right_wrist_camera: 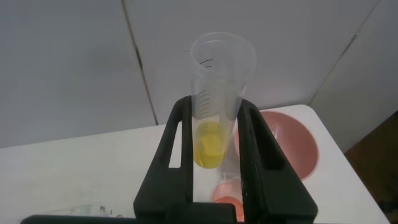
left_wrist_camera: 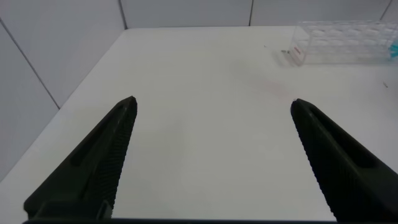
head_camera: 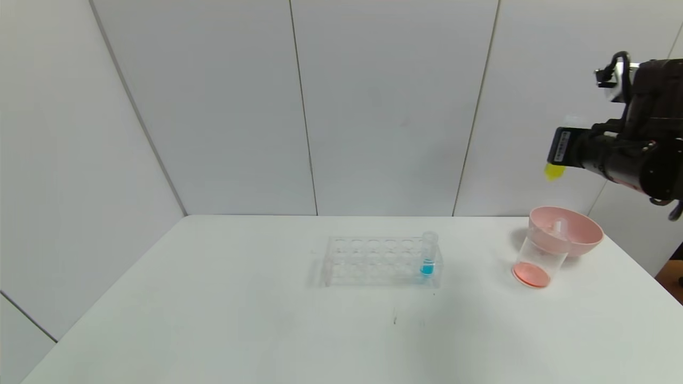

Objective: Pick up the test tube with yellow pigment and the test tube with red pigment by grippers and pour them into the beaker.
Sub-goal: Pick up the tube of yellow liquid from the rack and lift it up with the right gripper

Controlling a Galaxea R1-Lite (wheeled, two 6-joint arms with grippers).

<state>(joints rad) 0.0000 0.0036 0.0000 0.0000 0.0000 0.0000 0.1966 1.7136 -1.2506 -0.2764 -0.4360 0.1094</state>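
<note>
Flanking the beaker: pink bowl touching, seemingly; rack well apart.

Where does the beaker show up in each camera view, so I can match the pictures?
Head view: the beaker stands on the table's right side, touching the pink bowl, orange-red liquid at its bottom.
Left wrist view: not in it.
Right wrist view: mostly hidden behind the right gripper holding the test tube with yellow pigment; only its reddish bottom shows.
Shared landmark: the pink bowl.
</note>
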